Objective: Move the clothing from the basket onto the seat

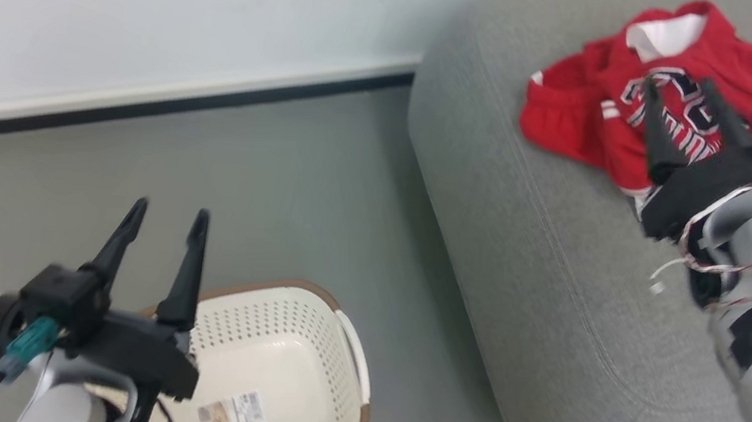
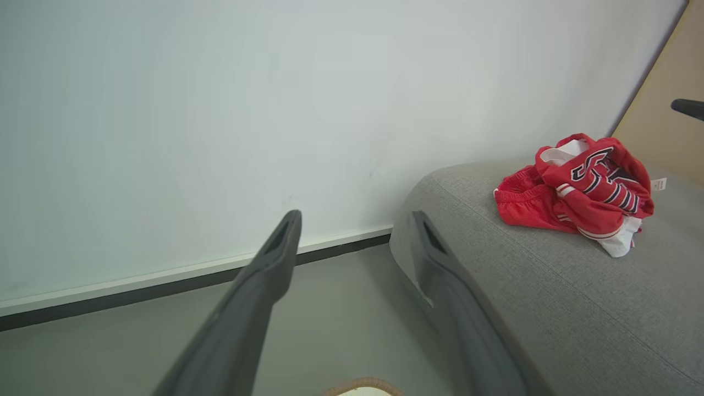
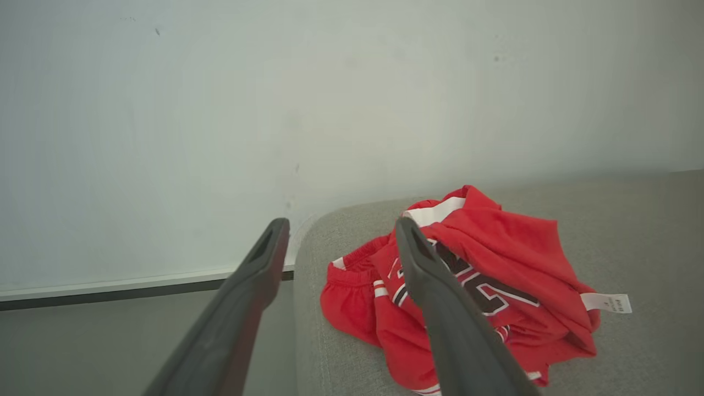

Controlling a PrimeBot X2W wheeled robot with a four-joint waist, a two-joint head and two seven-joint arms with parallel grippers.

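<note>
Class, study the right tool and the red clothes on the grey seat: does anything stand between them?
Nothing visible does. The open right tool points at the clothes, which lie heaped on the seat. The basket on the floor shows no clothes inside.

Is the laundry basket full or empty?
Empty: the cream-white perforated plastic basket holds no clothing; red garments lie on the grey fabric seat.

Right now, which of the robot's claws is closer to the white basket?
The left. Its left gripper hovers over the edge of the basket; the right gripper is away over the red clothing on the seat.
</note>
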